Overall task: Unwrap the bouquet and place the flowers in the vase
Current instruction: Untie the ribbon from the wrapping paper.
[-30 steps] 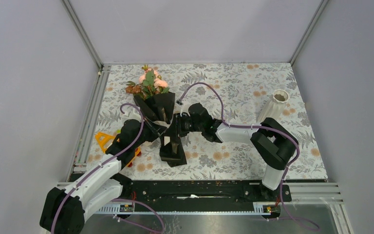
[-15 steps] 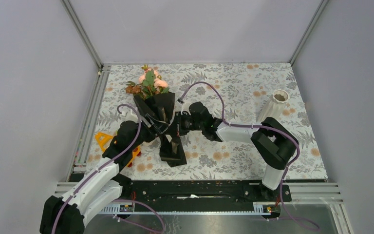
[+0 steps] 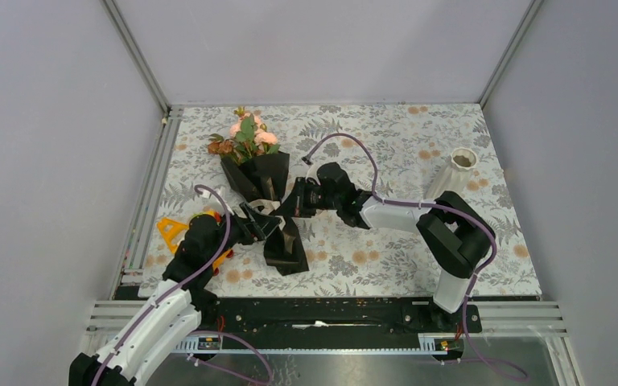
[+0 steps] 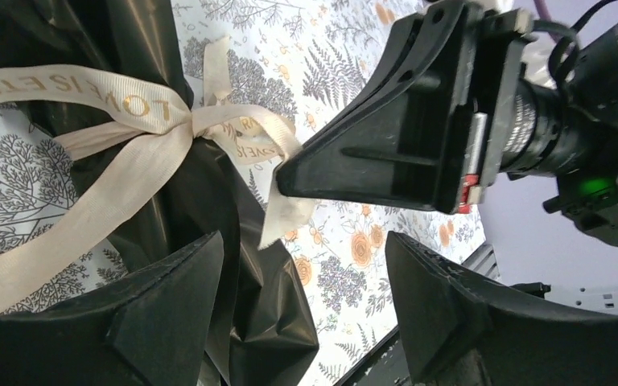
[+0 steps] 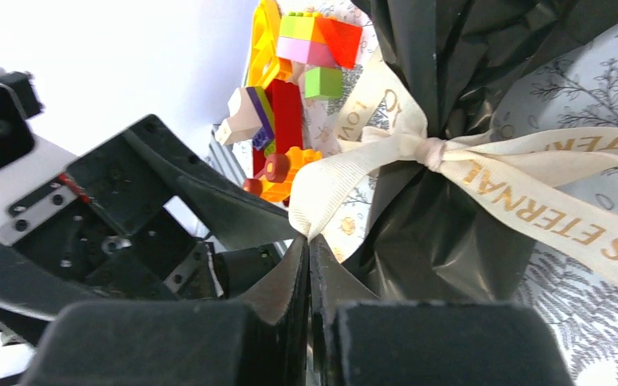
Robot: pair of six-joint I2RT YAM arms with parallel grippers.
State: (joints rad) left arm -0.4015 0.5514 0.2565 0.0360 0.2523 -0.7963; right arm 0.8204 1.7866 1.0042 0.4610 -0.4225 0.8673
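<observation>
The bouquet (image 3: 259, 175) lies on the table with its black wrap fanned toward the near edge. Its flowers (image 3: 245, 135) point to the far left. A cream ribbon (image 4: 121, 145) is still knotted round the black paper (image 5: 442, 233). My right gripper (image 5: 309, 245) is shut on a loose ribbon tail just right of the wrap (image 3: 284, 211). My left gripper (image 4: 302, 301) is open, nothing between its fingers, a little nearer and to the left of that tail (image 3: 257, 227). The white vase (image 3: 453, 174) stands upright at the far right, apart from both arms.
A colourful toy-block car (image 3: 175, 233) sits left of the left gripper, also visible behind the ribbon (image 5: 290, 88). Purple cables loop over both arms. Metal rails (image 3: 153, 185) border the floral table on the left and at the near edge.
My left gripper has opened, let go of the ribbon and drawn back toward the near left. My right gripper has shut on the ribbon tail and shifted slightly toward the back.
</observation>
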